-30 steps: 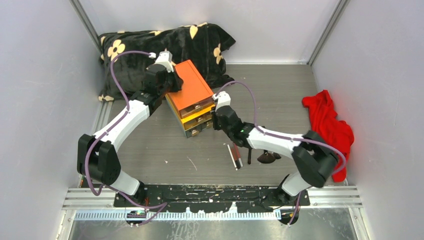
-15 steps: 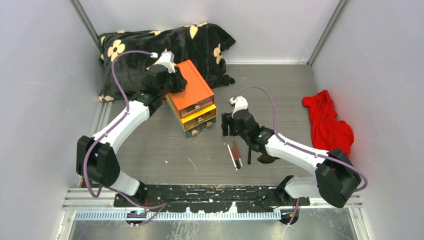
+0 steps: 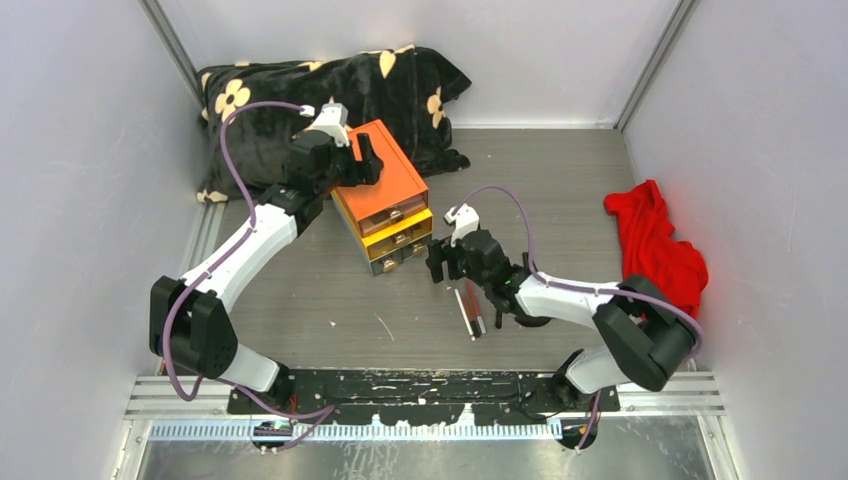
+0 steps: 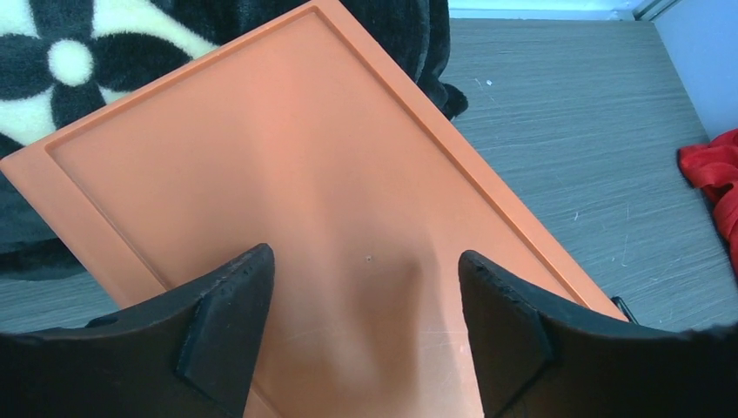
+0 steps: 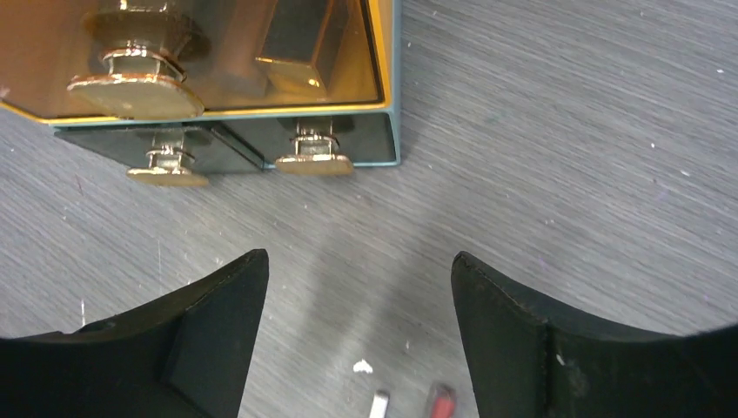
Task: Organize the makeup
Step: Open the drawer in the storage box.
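Note:
Thin red, black and white makeup tubes (image 3: 470,310) lie side by side on the grey table. A dark brush (image 3: 533,319) lies beside them, partly under my right arm. My right gripper (image 3: 445,262) hangs open and empty between the tubes and the orange-topped drawer box (image 3: 385,180). In the right wrist view the gripper (image 5: 358,279) faces the clear drawers (image 5: 218,52), with a gold tube (image 5: 296,48) showing inside one. Only the tube tips (image 5: 442,402) show at the bottom edge. My left gripper (image 4: 365,287) is open just above the orange lid (image 4: 287,174), holding nothing.
A black cushion with cream flowers (image 3: 330,90) lies behind the box against the back wall. A red cloth (image 3: 655,250) sits at the right wall. Gold knobs (image 5: 313,161) stick out from the drawer fronts.
Both grippers have opened. The right one has backed away from the drawer fronts toward the tubes, while the left stays over the box lid.

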